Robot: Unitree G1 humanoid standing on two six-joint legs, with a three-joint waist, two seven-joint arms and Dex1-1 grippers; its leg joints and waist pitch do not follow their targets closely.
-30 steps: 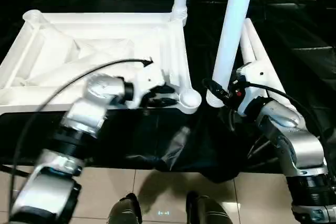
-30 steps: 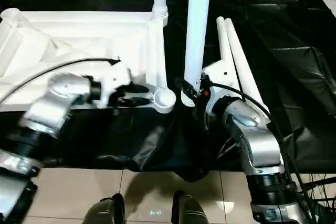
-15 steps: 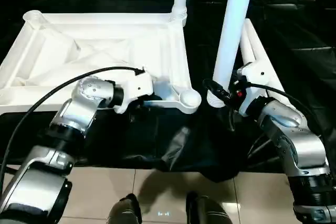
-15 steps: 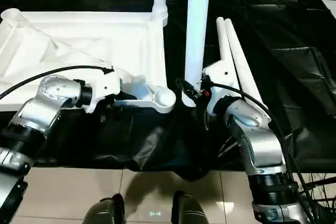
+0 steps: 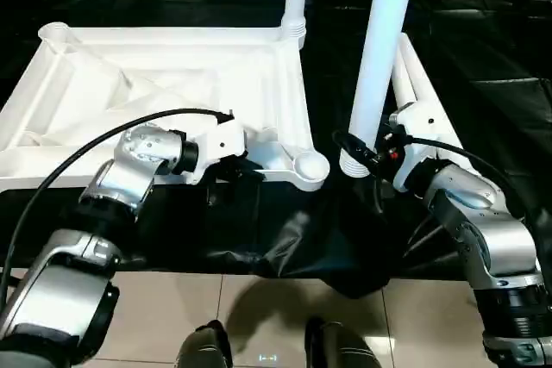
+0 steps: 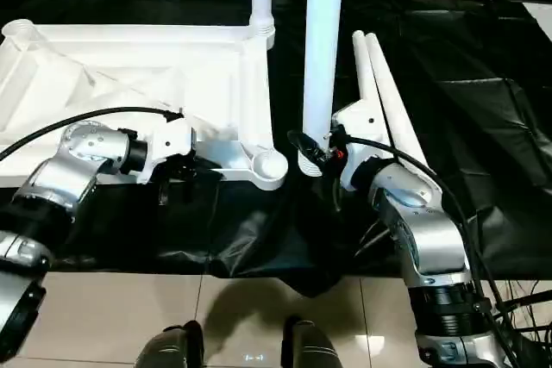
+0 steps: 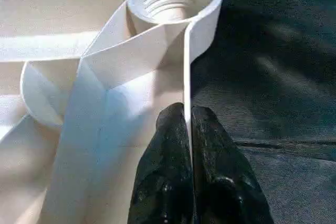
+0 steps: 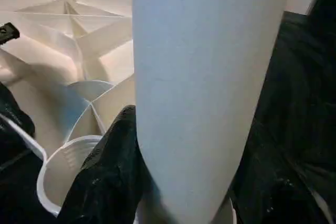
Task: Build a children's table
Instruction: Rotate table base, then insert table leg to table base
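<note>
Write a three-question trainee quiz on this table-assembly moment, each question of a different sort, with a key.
1. True or false: the left gripper is shut on the tabletop's thin near rim.
2. Which does the right gripper hold? A) an upright leg B) the tabletop C) nothing
3. Fill in: two spare legs lie on the black cloth to the tabletop's ____.

Key: 1 true; 2 A; 3 right.
</note>
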